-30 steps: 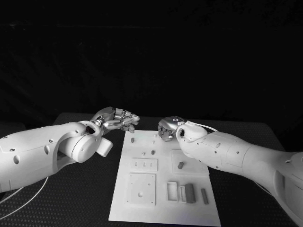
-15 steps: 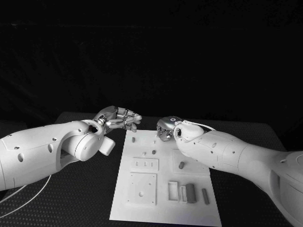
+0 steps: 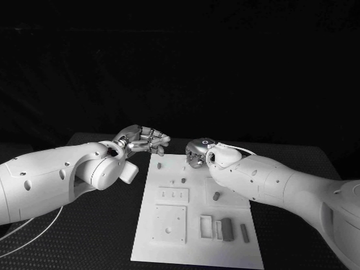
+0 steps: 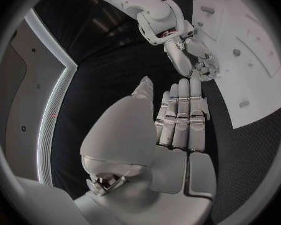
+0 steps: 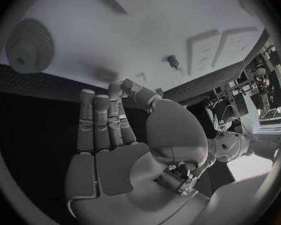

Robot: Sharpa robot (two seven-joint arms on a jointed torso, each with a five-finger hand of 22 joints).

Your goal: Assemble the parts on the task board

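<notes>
Head view: the board (image 3: 194,225) lies in the middle of the tabletop (image 3: 107,236), with the parts on it: a small peg (image 3: 183,181) and another (image 3: 216,196) mid-board, and a dark bar (image 3: 226,229) beside a slimmer one (image 3: 243,233) near the close end. Both hands hang over the far end of the board, the left hand (image 3: 143,140) just off its far left corner, the right hand (image 3: 198,153) above its far edge. Nothing shows in either.

Left wrist view: the left hand (image 4: 178,120) has its fingers straight and side by side, released, holding nothing. The right hand (image 4: 193,60) is across from it at the board (image 4: 240,45) edge, fingers curled down (whether they pinch anything is too small to tell).

Right wrist view: the right hand (image 5: 109,130) has its thumb and index fingertip pinched together, most likely on a small part, over the board (image 5: 134,35), with a round gear (image 5: 28,46) near the edge and a peg (image 5: 173,61) standing further in.

I judge the step to be a hold, with a small part most likely already in the right hand's pinch. The next move calls for bringing that part to its place on the board and keeping the fingertips squarely on it, since the pieces are small and would tip easily.
</notes>
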